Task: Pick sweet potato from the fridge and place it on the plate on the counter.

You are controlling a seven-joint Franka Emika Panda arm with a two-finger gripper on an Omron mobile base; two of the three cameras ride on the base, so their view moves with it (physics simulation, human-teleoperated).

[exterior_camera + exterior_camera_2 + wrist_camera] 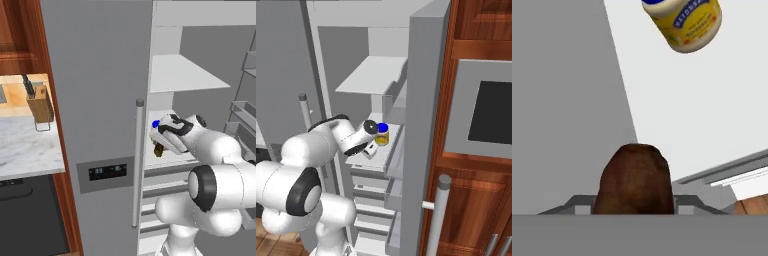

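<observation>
The fridge [100, 100] stands open, a tall grey appliance with a long vertical bar handle [136, 165] and a dark display panel [107, 172] on its closed door, and white shelves [372, 75] inside the open compartment. To its left in the left base view lies the counter [27, 145], a veined marble top over a black built-in appliance, carrying a wooden knife block [40, 104] near the wall. In the right base view, reddish-brown cabinetry with a dark-windowed built-in oven [491, 112] stands to the right of the fridge.

The white arm [220, 185] reaches from the base into the fridge at the level of the middle shelf [381, 150]. The gripper [159, 148] hangs just above the front of that shelf, pointing downward, and it pinches the sweet potato [633, 180], a small dark brown oblong lump. In the hand view the sweet potato sits between the finger tips, held close to the camera; in the left base view it shows as a small brown piece below the hand, at the shelf's front edge beside the fridge's inner wall.

A yellow jar [382, 134] with a blue lid stands farther back on the same shelf, apart from the sweet potato and the gripper.
</observation>
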